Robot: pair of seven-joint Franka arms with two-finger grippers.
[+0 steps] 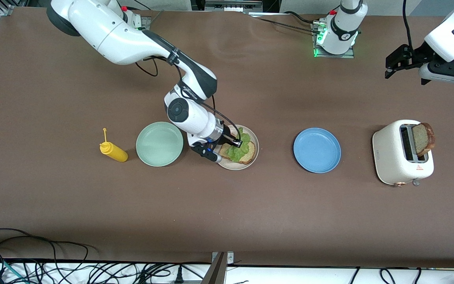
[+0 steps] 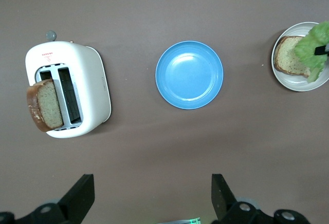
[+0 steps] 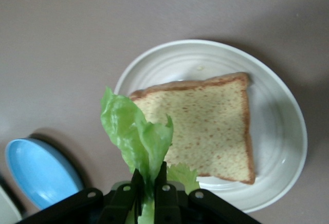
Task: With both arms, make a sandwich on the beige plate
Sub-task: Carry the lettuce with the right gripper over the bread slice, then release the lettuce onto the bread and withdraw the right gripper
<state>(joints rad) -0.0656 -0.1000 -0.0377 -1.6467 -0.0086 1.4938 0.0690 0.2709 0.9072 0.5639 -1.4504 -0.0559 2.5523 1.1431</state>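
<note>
The beige plate sits on the brown table and carries one slice of toast, lying flat. Just above that slice hangs a ruffled green lettuce leaf, pinched by its stem in the tightly closed right gripper, whose arm reaches down from the right arm's end of the table and bends steeply over the plate. Beside the beige plate toward the right arm's end lie a mint-green plate and a yellow squeeze bottle; toward the left arm's end lie a blue plate and a white toaster with a second toast slice standing in its slot. The left gripper waits high above the table near the toaster, fingers spread wide and empty.
</note>
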